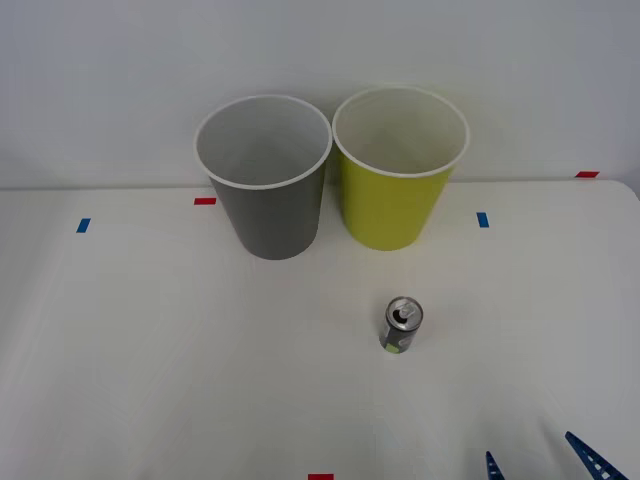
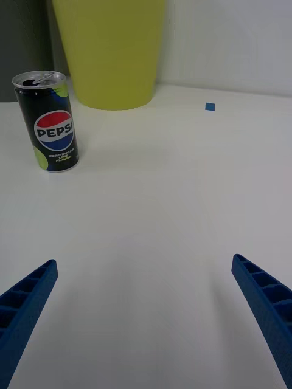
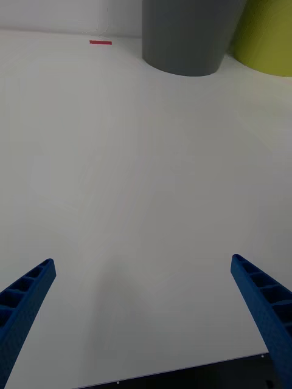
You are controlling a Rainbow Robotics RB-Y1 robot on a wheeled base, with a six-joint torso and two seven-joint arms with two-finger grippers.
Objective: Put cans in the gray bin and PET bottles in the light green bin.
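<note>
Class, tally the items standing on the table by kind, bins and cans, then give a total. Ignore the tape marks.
Bins: 2, the gray bin and the light green bin
Cans: 1, the can standing upright in front of the light green bin
Total: 3

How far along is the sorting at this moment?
Nothing is sorted yet. The can stands upright on the table, in front of the light green bin, untouched. The right gripper is open, short of it; the left gripper is open over bare table. Left: grasp the can, drop it in the gray bin.
</note>
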